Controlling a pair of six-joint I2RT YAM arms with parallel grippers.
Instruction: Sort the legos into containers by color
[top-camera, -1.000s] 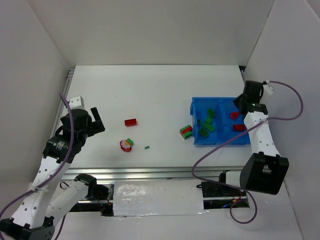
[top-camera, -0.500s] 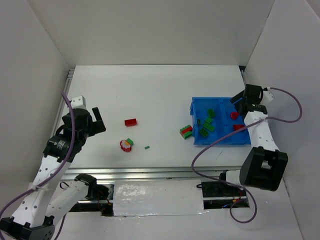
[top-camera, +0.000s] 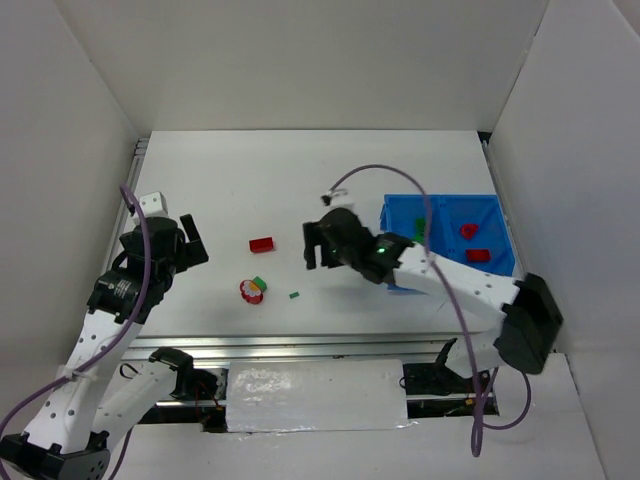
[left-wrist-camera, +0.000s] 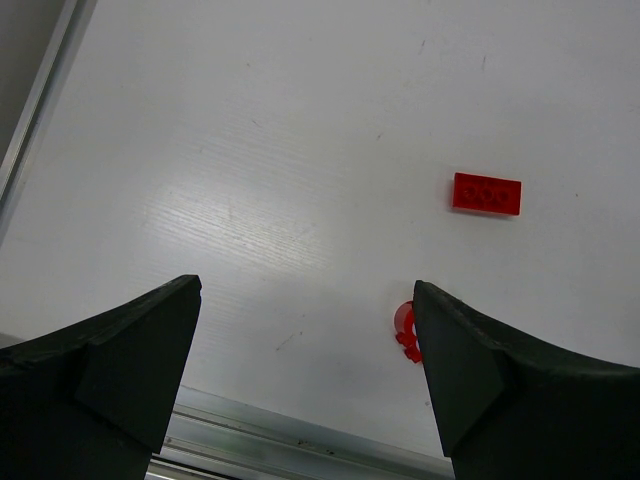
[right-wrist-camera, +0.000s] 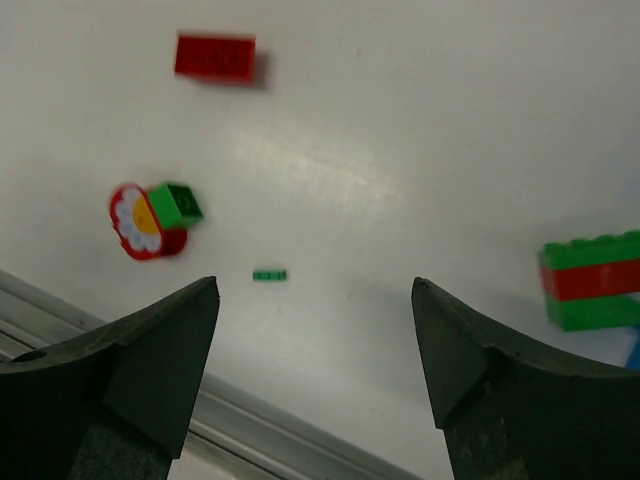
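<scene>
Legos, top view: the loose ones lie on the table (top-camera: 400, 160) between the arms. They are a red brick (top-camera: 262, 244), a round red-white piece (top-camera: 249, 291) with a green brick (top-camera: 260, 283) touching it, and a tiny green plate (top-camera: 294, 295). Two red pieces (top-camera: 468, 230) sit in the right compartment of the blue bin (top-camera: 440, 199).
Right gripper, top view: the right gripper (top-camera: 318, 262) hovers spread and empty near the red brick.
Left gripper, top view: the left gripper (top-camera: 197, 240) is also spread and empty, on the other side of the cluster. If both reach in together, they likely collide.
Left wrist view: the red brick (left-wrist-camera: 486, 193) lies well ahead. The round red-white piece (left-wrist-camera: 404, 331) is half hidden behind one finger (left-wrist-camera: 500, 390) — a blind descent could knock it away.
Right wrist view: the round red-white piece (right-wrist-camera: 140, 222) and green brick (right-wrist-camera: 177, 204) touch, so one pinch may lift both colours. The tiny green plate (right-wrist-camera: 269, 275) looks thin enough to slip out of a grip. The red-green stack (right-wrist-camera: 592, 282) needs splitting — dropped whole, it mixes a compartment.
</scene>
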